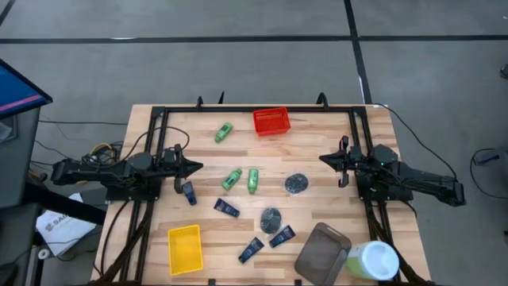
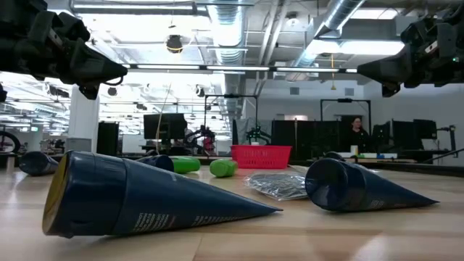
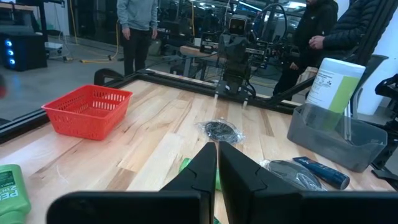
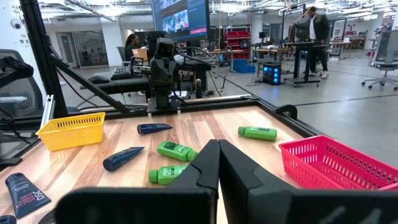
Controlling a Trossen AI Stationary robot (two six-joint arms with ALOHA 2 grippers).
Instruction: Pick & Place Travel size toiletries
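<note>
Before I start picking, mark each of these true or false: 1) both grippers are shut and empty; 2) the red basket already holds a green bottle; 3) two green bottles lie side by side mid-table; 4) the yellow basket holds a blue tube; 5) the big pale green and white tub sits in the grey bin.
1) True: the left gripper and the right gripper are shut, holding nothing.
2) False: the red mesh basket is empty; the nearest small green bottle lies on the wooden table beside it.
3) True: two green bottles lie close together.
4) False: the yellow basket is empty.
5) False: the tub lies beside the grey bin.
</note>
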